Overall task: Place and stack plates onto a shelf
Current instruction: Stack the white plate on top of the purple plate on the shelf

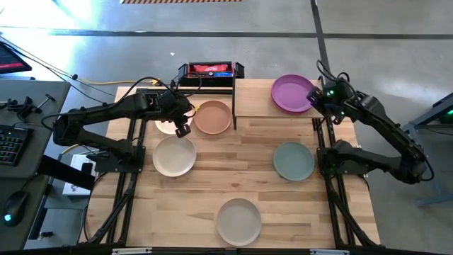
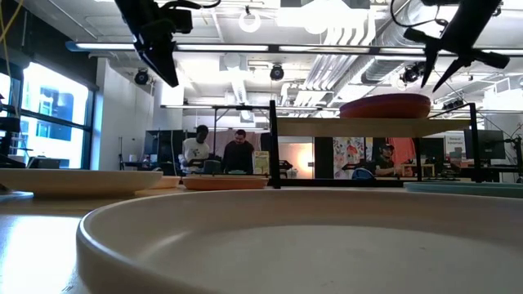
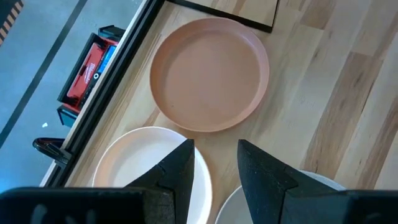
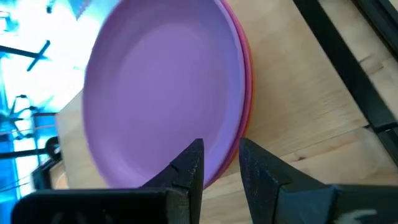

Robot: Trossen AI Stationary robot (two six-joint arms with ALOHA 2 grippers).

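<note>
front edge: a round off-white matte plate (image 1: 238, 221) lies flat on the light butcher-block tabletop (image 1: 212, 191), nearest the low camera
middle left: a round cream matte plate (image 1: 174, 156) rests flat on the tabletop
middle right: a round sage-green matte plate (image 1: 293, 161) rests flat, well apart from the cream one
left claw (image 1: 183, 129): hangs above the tabletop between the cream plate and a round pale plate (image 1: 167, 125); its dark fingers (image 3: 177, 169) stand slightly apart, gripping nothing
beside it: a round peach matte plate (image 1: 213, 117) lies just next to the pale one
shelf: the raised light-wood board on thin black legs (image 1: 255, 99) carries a purple round plate (image 1: 291, 93) stacked over a magenta and an orange-red one at its right end
right claw (image 1: 316, 100): poised at that stack's rim, fingers (image 4: 186, 169) parted, empty
far edge: a black-and-red box (image 1: 208, 70)
</note>
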